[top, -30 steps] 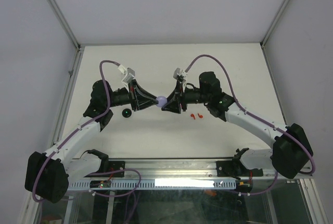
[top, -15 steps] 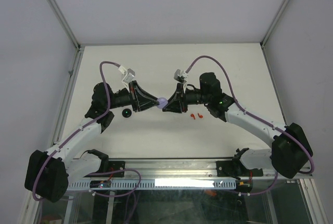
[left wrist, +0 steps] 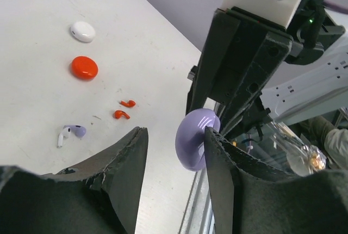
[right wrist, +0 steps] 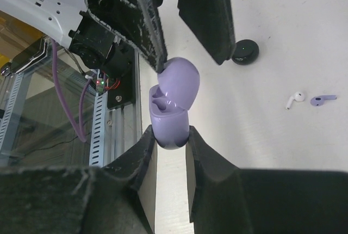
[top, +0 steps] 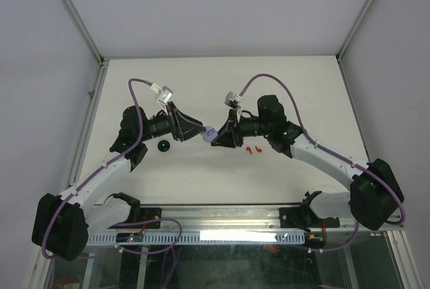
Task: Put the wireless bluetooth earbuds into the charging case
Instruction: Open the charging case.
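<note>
From above, the right fingers (top: 222, 136) pinch the lavender charging case (top: 209, 134) mid-air, with the left fingers (top: 193, 130) spread just beside it. In the left wrist view, the lavender earbud (left wrist: 77, 131) and white earbud (left wrist: 63, 136) lie on the counter (left wrist: 43, 92) beyond the fingertips. In the right wrist view, the lid (right wrist: 180, 76) is ajar; it is best swung fully open while the base is pinched firmly.

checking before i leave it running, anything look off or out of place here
Nothing broken or spilled. The lavender case hangs open in the right tool, off the table, wells apparently empty. On the table a white earbud lies beside a lavender earbud, an unmatched pair; two red earbuds lie loose too.
</note>
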You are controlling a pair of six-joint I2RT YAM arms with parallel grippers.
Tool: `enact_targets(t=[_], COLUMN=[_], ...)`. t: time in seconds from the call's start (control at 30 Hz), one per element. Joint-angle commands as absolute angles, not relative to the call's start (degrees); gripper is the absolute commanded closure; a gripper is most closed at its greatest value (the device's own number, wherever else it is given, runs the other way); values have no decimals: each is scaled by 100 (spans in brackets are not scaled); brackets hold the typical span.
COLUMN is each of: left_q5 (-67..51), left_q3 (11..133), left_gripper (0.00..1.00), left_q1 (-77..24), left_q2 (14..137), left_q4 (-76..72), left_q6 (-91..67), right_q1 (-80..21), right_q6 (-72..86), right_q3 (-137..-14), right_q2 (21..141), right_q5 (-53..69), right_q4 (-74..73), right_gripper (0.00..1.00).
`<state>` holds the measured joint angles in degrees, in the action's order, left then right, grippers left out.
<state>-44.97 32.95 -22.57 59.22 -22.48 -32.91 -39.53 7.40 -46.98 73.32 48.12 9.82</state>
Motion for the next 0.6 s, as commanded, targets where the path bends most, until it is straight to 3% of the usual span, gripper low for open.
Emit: enact_targets(t=[0.0,0.4,0.57], left_q5=[-3992,-3813,-3893], left_q3=[3468,3383,2990], left_gripper=[52,45,42], left_q1=[-2281,-2272,-2270], left_q2=[5959,5705,5343], left_q4=[-2225,-2246,-2994], left_q6=[-3355,-3434,-3890], right_q1=[-4030,-4027,-4018], right_q6=[652,786,861], right_q3=[-4734,-4430,-4294], right_q2=[7036,6856,6706], right_q5=[5196,4501,4398], right_q4=[1290,1797,2076], right_gripper=[100,100,100])
